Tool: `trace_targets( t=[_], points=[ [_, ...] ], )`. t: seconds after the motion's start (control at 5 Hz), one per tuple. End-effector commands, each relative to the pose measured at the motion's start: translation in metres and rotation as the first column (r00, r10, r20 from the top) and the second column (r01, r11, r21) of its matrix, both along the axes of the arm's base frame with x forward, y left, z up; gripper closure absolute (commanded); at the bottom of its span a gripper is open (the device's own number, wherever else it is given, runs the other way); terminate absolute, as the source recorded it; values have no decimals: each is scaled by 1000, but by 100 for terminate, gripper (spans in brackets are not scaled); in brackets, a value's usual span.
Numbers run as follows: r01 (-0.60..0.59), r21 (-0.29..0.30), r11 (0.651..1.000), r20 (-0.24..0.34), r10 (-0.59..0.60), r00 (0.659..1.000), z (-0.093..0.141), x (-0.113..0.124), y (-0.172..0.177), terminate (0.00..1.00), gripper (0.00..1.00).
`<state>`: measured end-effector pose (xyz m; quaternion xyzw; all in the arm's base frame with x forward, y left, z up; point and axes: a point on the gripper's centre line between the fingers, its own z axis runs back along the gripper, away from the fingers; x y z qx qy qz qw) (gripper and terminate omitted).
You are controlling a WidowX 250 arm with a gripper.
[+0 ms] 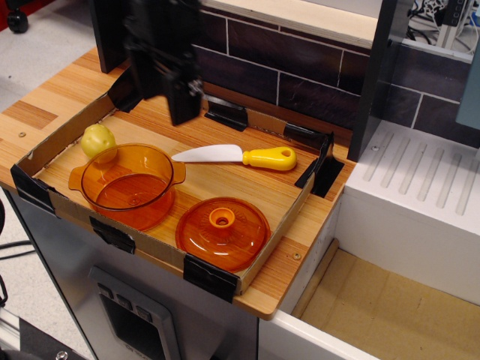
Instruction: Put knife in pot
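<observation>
The knife (236, 156) has a white blade and a yellow handle. It lies flat on the wooden floor of the cardboard tray, blade pointing left, just right of and behind the pot. The translucent orange pot (131, 184) stands upright and empty at the tray's front left. My gripper (163, 101) is dark and blurred. It hangs above the tray's back left, up and left of the knife's blade tip, with its fingers (184, 97) apart and nothing between them.
A flat orange lid with a knob (223, 231) lies at the tray's front, right of the pot. A yellow-green ball (98, 139) sits behind the pot. The low cardboard tray wall (281, 229) has black taped corners. A dark brick wall is behind, and a white ribbed surface (427, 187) is to the right.
</observation>
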<state>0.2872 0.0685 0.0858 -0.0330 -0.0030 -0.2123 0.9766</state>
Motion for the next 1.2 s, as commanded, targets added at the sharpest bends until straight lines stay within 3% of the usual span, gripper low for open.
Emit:
trace_targets(
  t=[0.0, 0.4, 0.8, 1.0],
  points=[
    [184, 0, 983, 138, -182, 973, 3, 13, -24, 0, 0],
    [302, 70, 951, 163, -310, 937, -16, 31, -50, 0, 0],
    [289, 122, 950, 143, -305, 942, -40, 50, -73, 0, 0],
    [289, 122, 950, 127, -303, 944, -48, 58, -80, 0, 0]
  ],
)
